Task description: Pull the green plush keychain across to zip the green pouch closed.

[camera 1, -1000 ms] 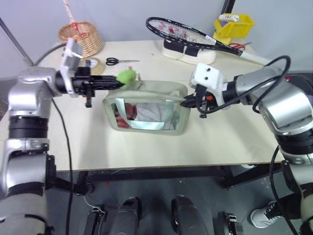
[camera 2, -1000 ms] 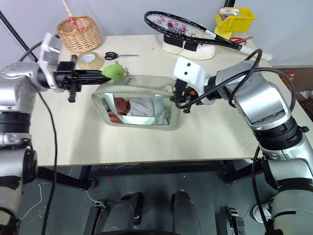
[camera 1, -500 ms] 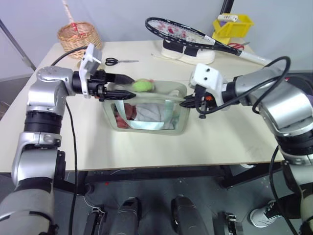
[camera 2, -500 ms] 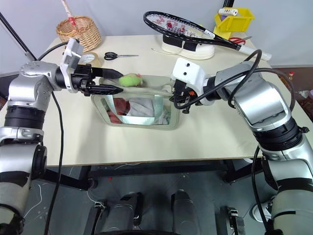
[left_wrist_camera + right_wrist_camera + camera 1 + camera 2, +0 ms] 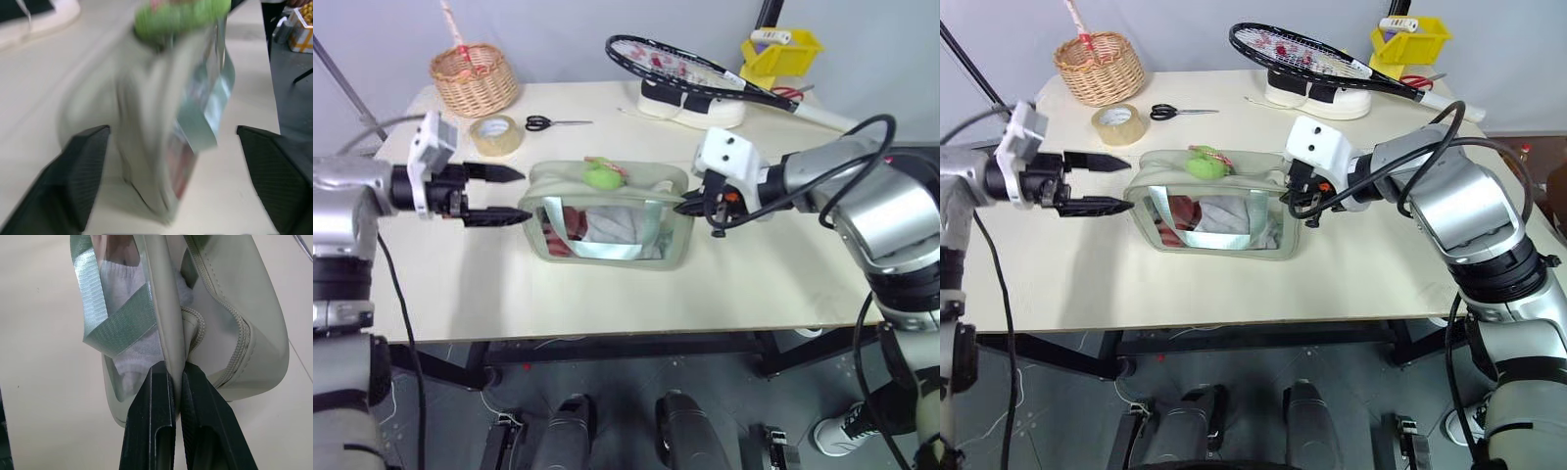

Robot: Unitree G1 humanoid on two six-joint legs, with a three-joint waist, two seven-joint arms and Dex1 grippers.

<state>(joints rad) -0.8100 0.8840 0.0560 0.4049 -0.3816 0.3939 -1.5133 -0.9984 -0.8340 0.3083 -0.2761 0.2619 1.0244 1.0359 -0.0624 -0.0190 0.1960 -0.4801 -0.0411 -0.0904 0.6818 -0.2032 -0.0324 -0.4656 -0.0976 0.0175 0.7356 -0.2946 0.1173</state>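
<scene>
left gripper (image 5: 492, 194) stands with fingers apart and empty, just off the pouch's 9 o'clock end; right gripper (image 5: 177, 382) is pinched together on the pouch's edge at 3 o'clock. green plush keychain (image 5: 600, 175) lies on the top seam of the green pouch (image 5: 607, 215), a little toward 9 o'clock of its middle. judging by that, the zip looks still well open; to finish well, keep the far end anchored and pull along the seam, not upward. the pouch's long axis runs 9 to 3 across the table (image 5: 607, 294), window toward 6.
</scene>
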